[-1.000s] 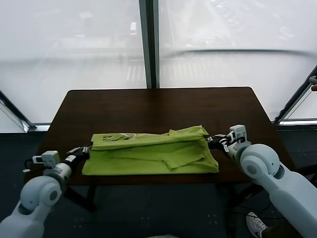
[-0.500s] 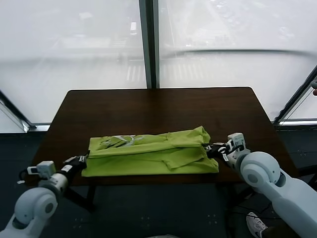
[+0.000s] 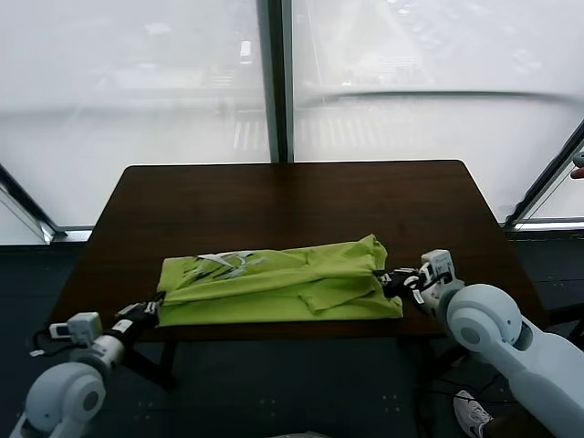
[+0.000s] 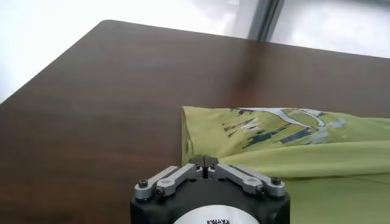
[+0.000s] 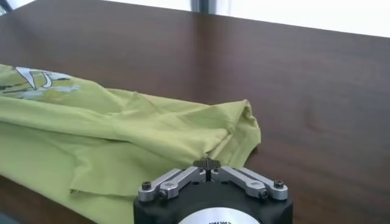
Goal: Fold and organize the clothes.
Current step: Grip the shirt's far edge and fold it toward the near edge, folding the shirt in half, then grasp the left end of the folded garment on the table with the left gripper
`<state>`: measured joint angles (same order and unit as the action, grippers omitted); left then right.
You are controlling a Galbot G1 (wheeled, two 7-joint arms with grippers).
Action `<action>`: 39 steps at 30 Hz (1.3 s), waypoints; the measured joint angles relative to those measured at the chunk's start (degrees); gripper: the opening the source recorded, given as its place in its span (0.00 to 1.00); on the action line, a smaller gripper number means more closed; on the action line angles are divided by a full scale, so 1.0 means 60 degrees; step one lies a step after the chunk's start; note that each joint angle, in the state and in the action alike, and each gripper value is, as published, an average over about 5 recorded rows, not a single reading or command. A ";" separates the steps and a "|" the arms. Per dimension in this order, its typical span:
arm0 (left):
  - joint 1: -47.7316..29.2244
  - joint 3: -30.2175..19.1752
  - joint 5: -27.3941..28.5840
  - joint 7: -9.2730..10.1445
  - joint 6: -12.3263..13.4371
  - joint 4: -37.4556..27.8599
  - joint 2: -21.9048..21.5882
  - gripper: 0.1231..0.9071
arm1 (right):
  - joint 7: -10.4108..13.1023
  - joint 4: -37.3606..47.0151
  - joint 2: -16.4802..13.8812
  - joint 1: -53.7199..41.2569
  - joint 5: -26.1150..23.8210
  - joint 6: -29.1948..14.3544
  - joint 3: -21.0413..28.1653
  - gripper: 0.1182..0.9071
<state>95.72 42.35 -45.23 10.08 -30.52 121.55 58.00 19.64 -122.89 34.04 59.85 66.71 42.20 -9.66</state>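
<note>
While the lime-green T-shirt lies half-folded near the table's front edge, I cannot tell either gripper's opening: left gripper, right gripper. My worry is snagged fabric undoing the fold.

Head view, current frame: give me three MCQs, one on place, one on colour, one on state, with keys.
1. Where on the table does the T-shirt lie?
A. along the near edge
B. against the far edge
C. hanging off the right side

2. What colour is the shirt's printed graphic?
A. black
B. red
C. white

3. How does the shirt lie?
A. spread fully flat
B. folded lengthwise into a band
C. rolled into a ball

Key: 1 A, it sits near the front edge between the left gripper and right gripper. 2 C, white marks on lime green. 3 B, layers overlap in a long strip.
</note>
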 joint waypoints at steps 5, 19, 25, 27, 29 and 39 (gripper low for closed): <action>-0.0180 0.0187 0.0060 -0.0030 0.0062 -0.0008 -0.0086 0.92 | -0.0051 0.0301 0.0227 -0.0429 -0.0144 0.0000 -0.0171 0.79; -0.2151 -0.0693 0.0149 0.0038 0.0420 -0.1214 -0.0091 1.00 | -0.0663 0.2394 0.1852 -0.1612 -0.1466 0.0000 0.0164 1.00; -0.2928 -0.1097 0.0102 0.0026 0.0382 -0.2066 -0.0063 1.00 | -0.0723 0.3137 0.2468 -0.1774 -0.1636 0.0000 0.0347 1.00; -0.3062 -0.1156 0.0054 -0.0001 0.0357 -0.2290 -0.0065 0.99 | -0.0742 0.3357 0.2634 -0.1834 -0.1688 0.0000 0.0388 0.99; -0.3131 -0.1205 0.0014 -0.0047 0.0315 -0.2427 -0.0060 0.97 | -0.0758 0.3540 0.2774 -0.1875 -0.1754 0.0000 0.0429 0.94; -0.3209 -0.1369 -0.0048 -0.0143 0.0144 -0.2508 -0.0005 0.44 | -0.0848 0.3842 0.3050 -0.1896 -0.1945 -0.0198 0.0489 0.34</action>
<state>76.47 34.14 -45.52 9.23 -29.66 106.50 57.97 14.55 -99.84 52.34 48.47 55.04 41.01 -6.72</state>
